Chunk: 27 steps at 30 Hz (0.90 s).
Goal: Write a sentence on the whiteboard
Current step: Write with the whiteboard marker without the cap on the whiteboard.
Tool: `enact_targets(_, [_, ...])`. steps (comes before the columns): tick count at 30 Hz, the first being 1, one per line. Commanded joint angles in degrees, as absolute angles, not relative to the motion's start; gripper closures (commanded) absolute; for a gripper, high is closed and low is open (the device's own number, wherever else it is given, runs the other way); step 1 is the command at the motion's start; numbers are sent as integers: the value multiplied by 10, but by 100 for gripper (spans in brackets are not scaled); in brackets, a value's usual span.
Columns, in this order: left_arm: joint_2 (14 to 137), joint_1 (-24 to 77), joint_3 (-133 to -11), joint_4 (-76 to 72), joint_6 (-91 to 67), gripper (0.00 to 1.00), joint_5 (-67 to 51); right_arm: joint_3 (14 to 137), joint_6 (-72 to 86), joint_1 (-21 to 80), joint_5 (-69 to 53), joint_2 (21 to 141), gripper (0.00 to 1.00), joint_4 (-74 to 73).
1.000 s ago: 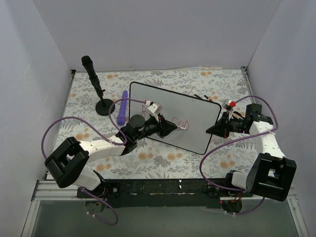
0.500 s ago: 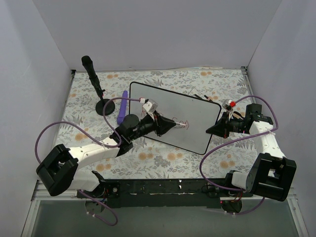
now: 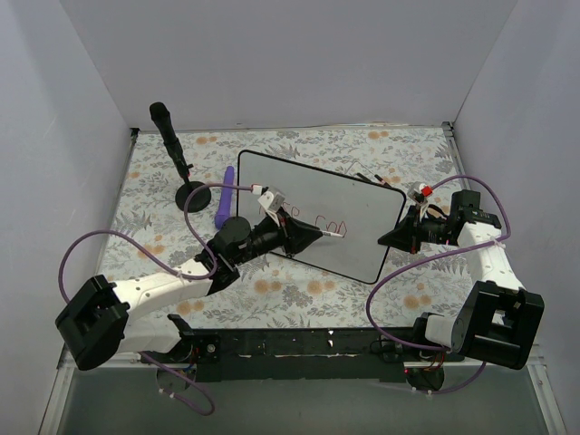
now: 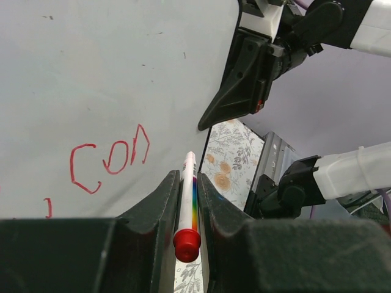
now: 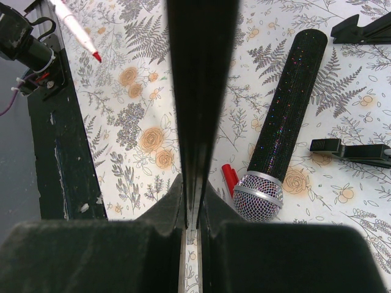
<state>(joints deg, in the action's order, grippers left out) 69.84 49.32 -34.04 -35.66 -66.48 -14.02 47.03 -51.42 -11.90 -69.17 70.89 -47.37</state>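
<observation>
Here, board (image 3: pixel 362 207) braced for writing
Right gripper (image 3: pixel 384 241) pinches board's edge, steadying it; left gripper (image 4: pixel 187 180) clamps marker (image 4: pixel 187 204) beside letters (image 4: pixel 110 161)

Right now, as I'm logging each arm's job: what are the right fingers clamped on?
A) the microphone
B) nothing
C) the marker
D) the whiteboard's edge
D: in the right wrist view the right fingers press both sides of the whiteboard at its black edge, while the marker sits in the left fingers.
</observation>
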Motion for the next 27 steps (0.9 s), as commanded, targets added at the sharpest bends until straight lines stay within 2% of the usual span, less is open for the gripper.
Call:
enact_targets(1, [673,520,-333,-340,-658,100,-100,478,-534,-113,-671,706,99,-467])
enact_targets(12, [673,599,-338,-303,-641,100,49,476,-533,-113,-670,703,99,-465])
enact_targets(27, [681,617,-310,-327,-677,100,96,476,-532,-113,-669,703,99,-463])
